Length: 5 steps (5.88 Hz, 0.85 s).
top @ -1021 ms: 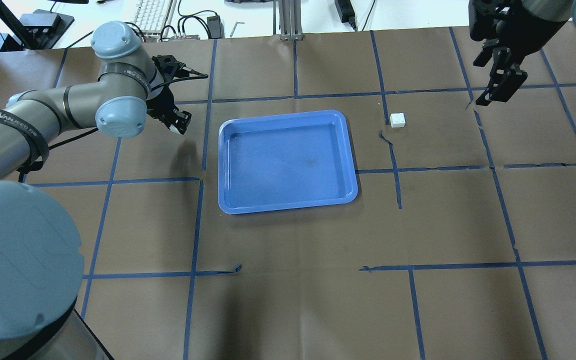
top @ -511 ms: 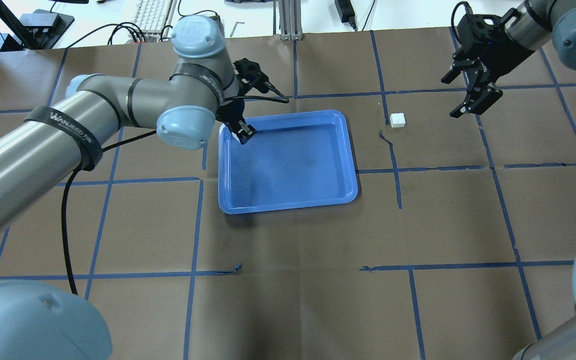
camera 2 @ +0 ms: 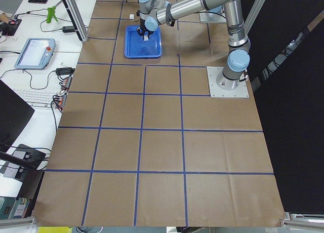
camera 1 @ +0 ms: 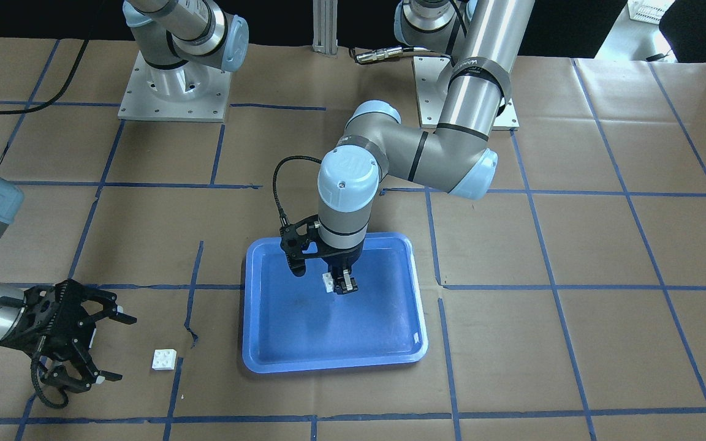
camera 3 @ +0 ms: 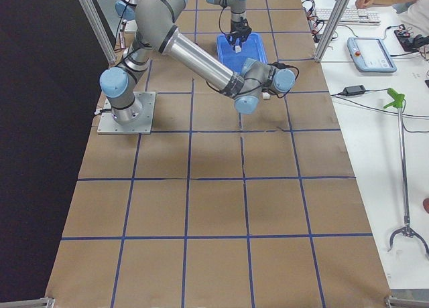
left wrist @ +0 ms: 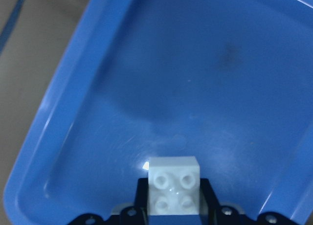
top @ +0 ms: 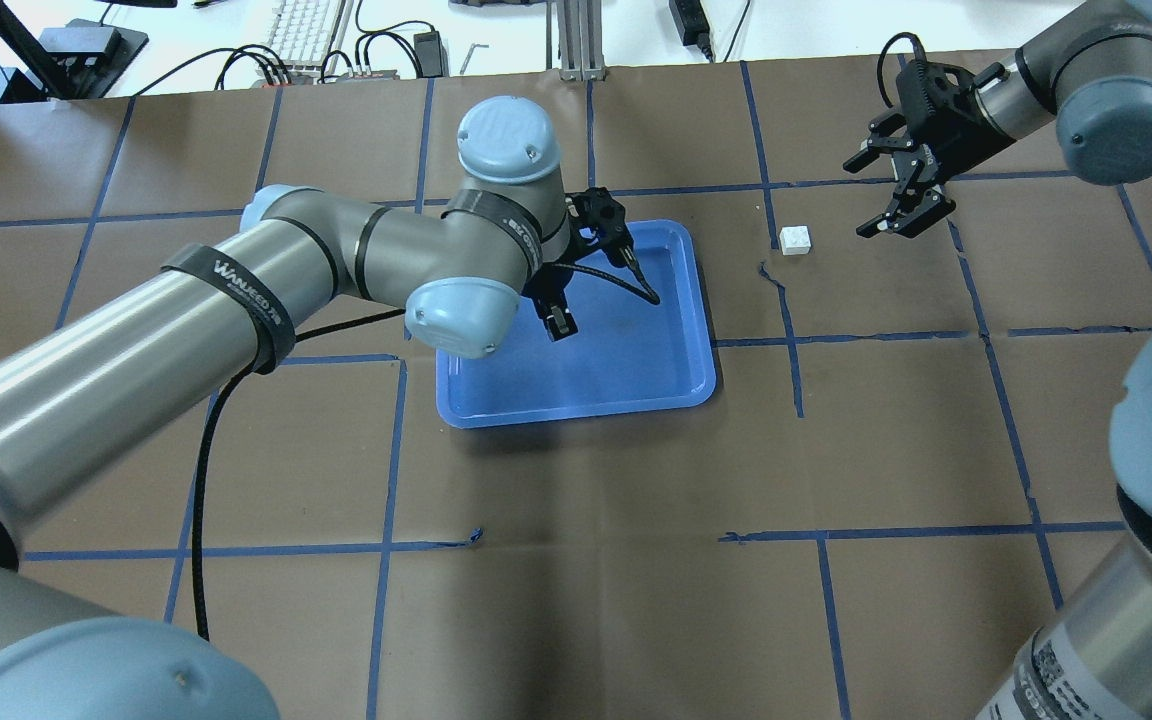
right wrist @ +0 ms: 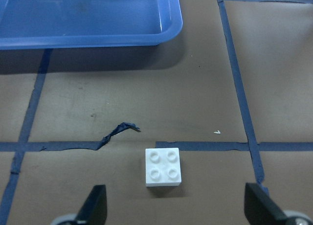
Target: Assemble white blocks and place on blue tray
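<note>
Brown table (top: 636, 620), arm (top: 336, 250) partly hiding blue tray (top: 586, 412)

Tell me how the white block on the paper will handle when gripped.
The white block looks like rigid moulded plastic, so it should hold shape. Tiny against the open right claw, it is probably light and may slide if nudged off-centre. Squat and flat-sided, it likely won't roll or tip.

Left arm's stretched out over the middle of the worktop (top: 586, 600), elbow bent, wrist straight down, and the left claw (camera 1: 337, 285) points down, pinched on a white block (left wrist: 173, 185). Right arm reaches toward the far edge on the right side. The right claw (top: 861, 198) sits low and tilted, jaws spread wide.
</note>
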Each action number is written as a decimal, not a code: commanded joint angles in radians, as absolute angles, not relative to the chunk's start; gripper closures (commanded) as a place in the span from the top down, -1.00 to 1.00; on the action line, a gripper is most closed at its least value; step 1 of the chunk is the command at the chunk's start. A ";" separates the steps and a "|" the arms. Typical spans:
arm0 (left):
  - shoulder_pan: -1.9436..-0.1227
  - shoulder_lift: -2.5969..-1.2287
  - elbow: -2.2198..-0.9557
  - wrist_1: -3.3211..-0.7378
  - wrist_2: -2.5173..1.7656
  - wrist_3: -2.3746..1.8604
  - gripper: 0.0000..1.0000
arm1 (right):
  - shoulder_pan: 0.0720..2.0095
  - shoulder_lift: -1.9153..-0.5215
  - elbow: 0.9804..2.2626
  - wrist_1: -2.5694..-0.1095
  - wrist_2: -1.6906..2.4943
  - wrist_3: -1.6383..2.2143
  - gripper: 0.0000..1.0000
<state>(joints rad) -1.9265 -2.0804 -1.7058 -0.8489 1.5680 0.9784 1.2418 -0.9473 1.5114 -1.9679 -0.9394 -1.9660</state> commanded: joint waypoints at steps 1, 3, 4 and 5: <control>-1.933 -2.097 -1.727 -0.789 1.572 1.064 -0.77 | 1.247 -0.876 1.511 -2.005 -0.895 -1.973 0.99; -1.927 -2.097 -1.733 -0.792 1.574 1.084 -0.77 | 1.270 -0.864 1.511 -2.003 -0.893 -1.971 0.99; -1.927 -2.098 -1.733 -0.792 1.575 1.078 -0.71 | 1.279 -0.862 1.511 -2.003 -0.893 -1.970 0.96; -1.927 -2.100 -1.739 -0.792 1.577 1.078 -0.69 | 1.279 -0.862 1.511 -2.003 -0.894 -1.971 0.73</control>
